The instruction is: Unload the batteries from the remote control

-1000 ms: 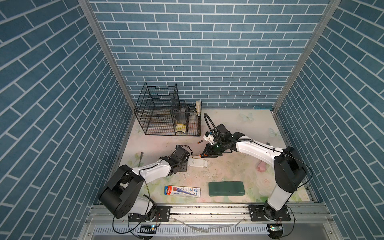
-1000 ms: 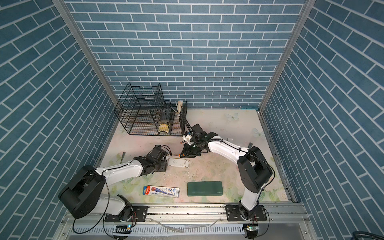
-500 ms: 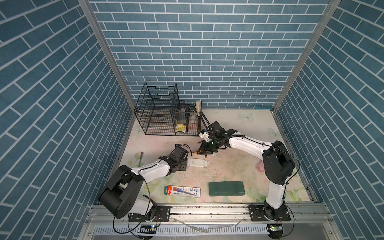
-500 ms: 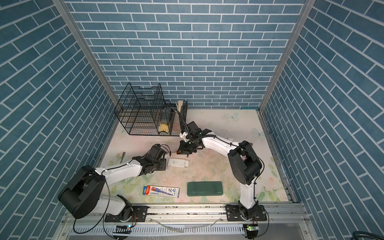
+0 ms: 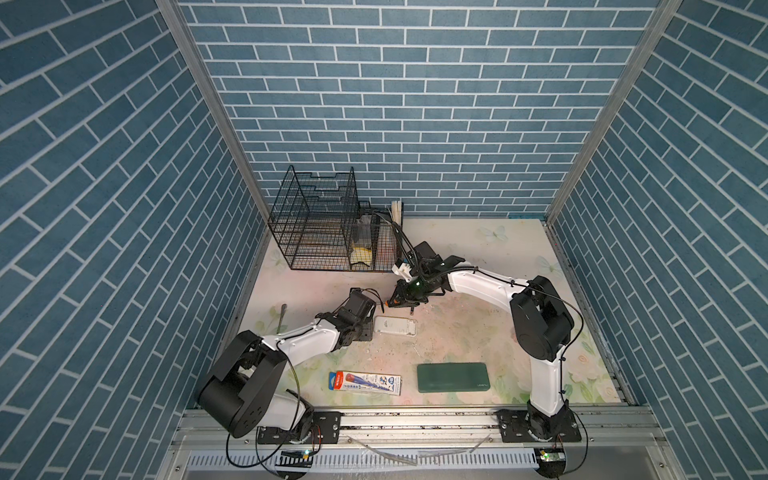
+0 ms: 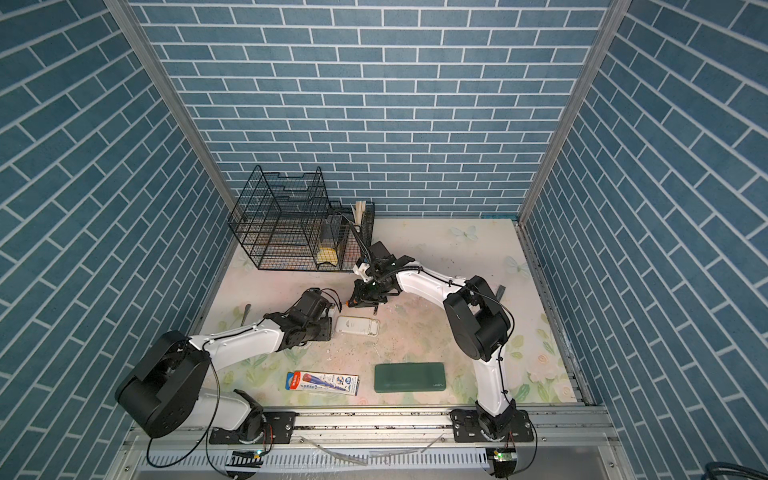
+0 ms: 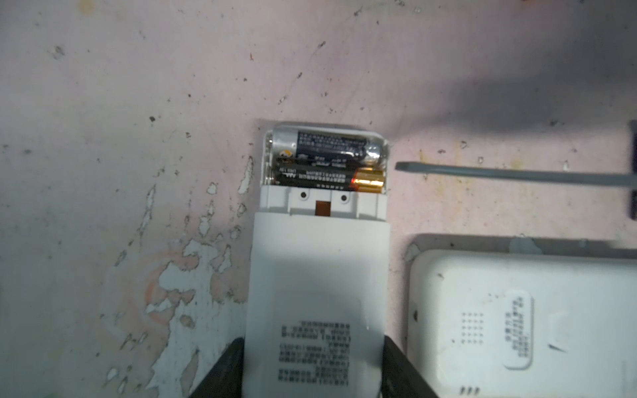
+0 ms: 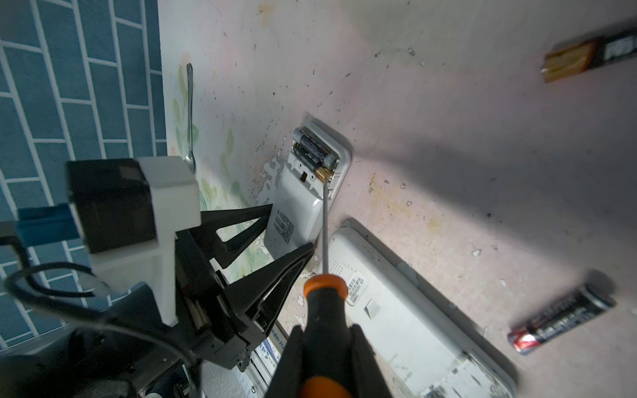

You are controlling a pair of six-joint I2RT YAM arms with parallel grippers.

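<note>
Batteries (image 7: 327, 165) in the open end of the remote control (image 7: 317, 275), screwdriver now at them.

Over the last second the right arm swung left, bringing the screwdriver (image 8: 325, 310) tip beside the gold battery end; prying seems next. Two more batteries lie loose on the table (image 8: 448, 138). The left fingers (image 8: 241, 220) clamp the remote flat; the right fingers (image 8: 362, 361) are together on the handle, arm low and stretched toward the left arm.

The left arm stretches low across the surface (image 5: 478, 332), its left gripper (image 7: 312, 365) clamped on the remote control (image 7: 317, 275) (fingers on either flank). The right arm bends inward, its right gripper (image 8: 327, 348) closed around the screwdriver (image 8: 324, 310) handle.
</note>
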